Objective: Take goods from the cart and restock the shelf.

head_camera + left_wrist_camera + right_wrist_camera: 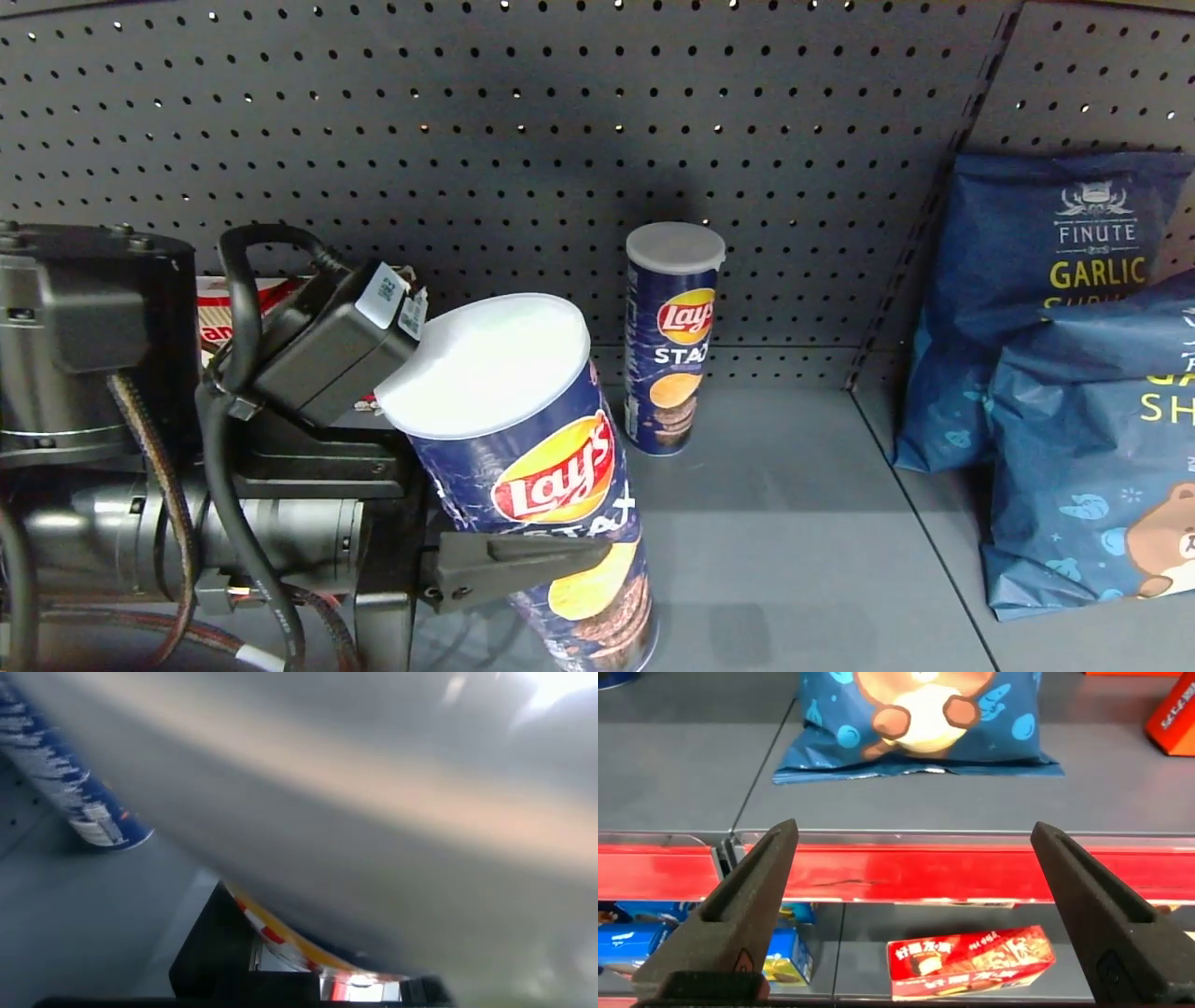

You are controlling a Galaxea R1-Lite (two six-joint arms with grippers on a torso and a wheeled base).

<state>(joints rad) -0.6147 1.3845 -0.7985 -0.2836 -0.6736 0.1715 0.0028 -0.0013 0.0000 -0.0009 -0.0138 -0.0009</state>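
Left gripper (537, 560) was clamped on the held can (523, 457), one dark finger (504, 565) lying across the label. The can leaned over, white lid on and tipped toward the arm, with its contents hidden. Whether its base touched the shelf (794, 560) couldn't be told. Off to the right of the held can, out at the shelf's front, the right gripper (915, 831) hung with fingers spread wide and nothing between them, facing a red rail (915, 873). A level below the held can, a red box (971, 961) lay flat. Right of the held can and well apart from it, the bear bag (1074, 448) sat closed on the shelf, and a taller blue bag (1018, 280) stood just behind it. Farther back, behind and right of the held can, the second can (672, 341) stood upright with its lid on, close to the pegboard (467, 140). Behind and left of the held can, a red-and-white box (229, 308) peeked past the arm.
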